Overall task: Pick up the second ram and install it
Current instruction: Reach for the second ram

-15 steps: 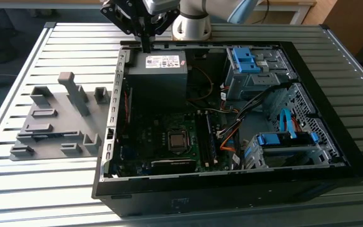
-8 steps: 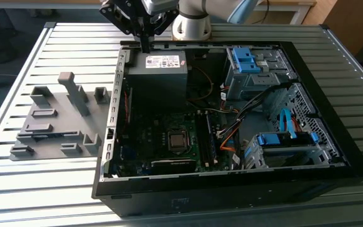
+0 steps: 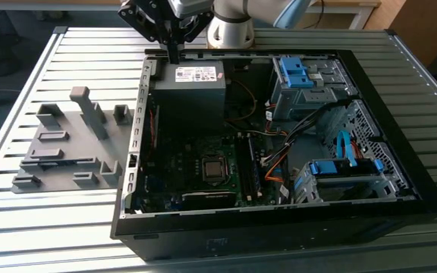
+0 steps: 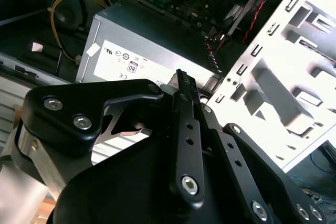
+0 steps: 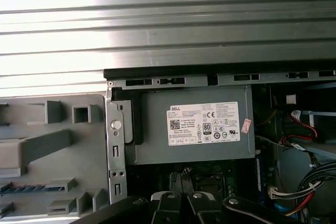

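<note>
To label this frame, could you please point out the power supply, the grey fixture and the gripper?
power supply [image 5: 195,125]: first wrist view, on its white label.
grey fixture [image 3: 82,151]: exterior view, on its flat base.
gripper [image 3: 174,58]: exterior view, at its tip above the case's edge.

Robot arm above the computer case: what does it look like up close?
The arm is silver-grey tubing with a light blue cap at a joint. Its hand is matte black: flat angular bars pinned together with shiny silver screws.
</note>
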Tool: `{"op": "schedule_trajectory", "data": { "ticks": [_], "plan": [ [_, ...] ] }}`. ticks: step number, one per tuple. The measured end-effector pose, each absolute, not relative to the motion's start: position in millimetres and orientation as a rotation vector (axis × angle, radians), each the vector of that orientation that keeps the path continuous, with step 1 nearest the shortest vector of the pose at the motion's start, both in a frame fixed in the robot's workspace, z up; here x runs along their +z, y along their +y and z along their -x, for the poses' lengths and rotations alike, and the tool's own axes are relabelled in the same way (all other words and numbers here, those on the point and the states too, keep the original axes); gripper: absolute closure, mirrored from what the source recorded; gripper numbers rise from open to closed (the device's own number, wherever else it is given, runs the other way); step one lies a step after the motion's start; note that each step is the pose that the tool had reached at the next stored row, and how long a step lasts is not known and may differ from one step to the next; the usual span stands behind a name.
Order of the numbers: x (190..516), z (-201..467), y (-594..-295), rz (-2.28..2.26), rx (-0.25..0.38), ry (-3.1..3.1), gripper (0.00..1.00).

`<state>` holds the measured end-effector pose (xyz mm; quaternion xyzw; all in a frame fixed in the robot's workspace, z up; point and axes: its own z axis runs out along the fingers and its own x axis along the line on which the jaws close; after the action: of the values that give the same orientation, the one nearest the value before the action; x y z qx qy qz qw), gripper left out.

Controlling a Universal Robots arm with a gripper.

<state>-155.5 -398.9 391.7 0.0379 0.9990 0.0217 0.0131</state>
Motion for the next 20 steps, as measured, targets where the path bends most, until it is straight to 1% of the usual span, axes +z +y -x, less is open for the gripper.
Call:
{"op": "schedule_trajectory", "data": {
  "ticks": [20],
  "plan": [
    [391.0, 162.1, -398.9, -0.118, 0.068, 3.112, 0.89]
  ]
}}
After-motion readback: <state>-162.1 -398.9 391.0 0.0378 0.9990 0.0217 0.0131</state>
